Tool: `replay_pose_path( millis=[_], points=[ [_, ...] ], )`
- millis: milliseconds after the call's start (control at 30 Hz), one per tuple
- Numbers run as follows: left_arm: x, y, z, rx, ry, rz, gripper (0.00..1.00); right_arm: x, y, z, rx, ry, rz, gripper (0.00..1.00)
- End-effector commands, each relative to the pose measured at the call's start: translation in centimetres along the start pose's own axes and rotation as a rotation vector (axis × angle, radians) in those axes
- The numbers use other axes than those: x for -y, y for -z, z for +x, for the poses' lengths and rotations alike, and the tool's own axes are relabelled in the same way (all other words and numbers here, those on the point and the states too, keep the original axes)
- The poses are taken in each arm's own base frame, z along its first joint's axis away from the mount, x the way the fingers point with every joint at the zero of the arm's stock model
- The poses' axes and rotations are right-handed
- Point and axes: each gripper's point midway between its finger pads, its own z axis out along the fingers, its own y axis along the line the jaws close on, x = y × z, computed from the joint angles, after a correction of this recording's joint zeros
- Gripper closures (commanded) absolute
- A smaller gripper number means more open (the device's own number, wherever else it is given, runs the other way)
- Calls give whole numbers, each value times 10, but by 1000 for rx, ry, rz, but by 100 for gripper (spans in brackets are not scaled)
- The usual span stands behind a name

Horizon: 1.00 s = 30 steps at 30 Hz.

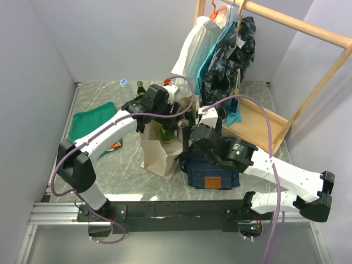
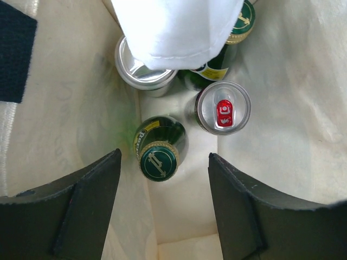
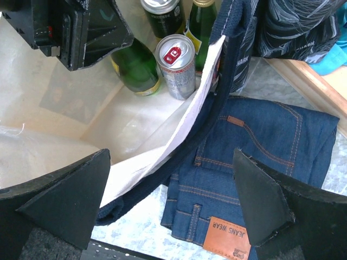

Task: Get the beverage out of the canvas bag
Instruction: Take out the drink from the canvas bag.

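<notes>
Now: canvas bag (image 1: 157,157) stands upright mid-table with its mouth open, just beside the folded blue jeans (image 1: 212,175).

Left gripper (image 2: 165,203) points down into the bag mouth. Its jaws are spread wide with nothing between them, and the fingers (image 2: 81,211) are clear of the contents.

- Below the gap is a green glass bottle (image 2: 158,157) with a green, gold-rimmed crown cap, on the bag floor.
- Just beside it is a can with a red pull tab (image 2: 223,111), upright.
- Behind these are a silver-topped can (image 2: 142,67) and a second green bottle (image 2: 238,24). Both are partly covered by a fold of white cloth (image 2: 179,27) with a stitched hem.
- All four drinks are inside the bag; none is gripped.

Right gripper (image 3: 162,216) is also wide open and hangs over the bag's rim beside the jeans. The rim's white edge and navy strap (image 3: 227,65) run between its fingers (image 3: 276,206); I cannot tell whether they touch. The jeans' tan leather patch (image 3: 230,238) is visible below.

Elsewhere, a green cloth (image 1: 91,121) lies at the table's left. A wooden rack (image 1: 308,27) with hanging garments stands at the back right.
</notes>
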Motion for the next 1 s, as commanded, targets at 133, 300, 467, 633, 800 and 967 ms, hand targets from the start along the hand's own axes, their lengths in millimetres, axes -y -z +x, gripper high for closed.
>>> replay_pose_path(
  millis=[133, 300, 467, 633, 800, 967],
  points=[
    [-2, -2, -16, 57, 16, -31, 35, 4, 4, -15, 42, -33, 9, 0],
    [-2, -6, -13, 45, 16, -32, 39, 5, 4, -16, 44, -34, 10, 0],
    [-3, -7, -10, 37, 13, -41, 40, 7, 3, -14, 42, -35, 13, 0],
    [-3, -9, -8, 26, 11, -38, 43, 7, 3, -13, 41, -39, 12, 0],
    [-8, -12, -1, 1, -5, -64, 42, 8, 2, -13, 39, -38, 16, 0],
    [-7, -13, 1, -4, -7, -59, 42, 8, 2, -12, 40, -39, 12, 0]
  ],
)
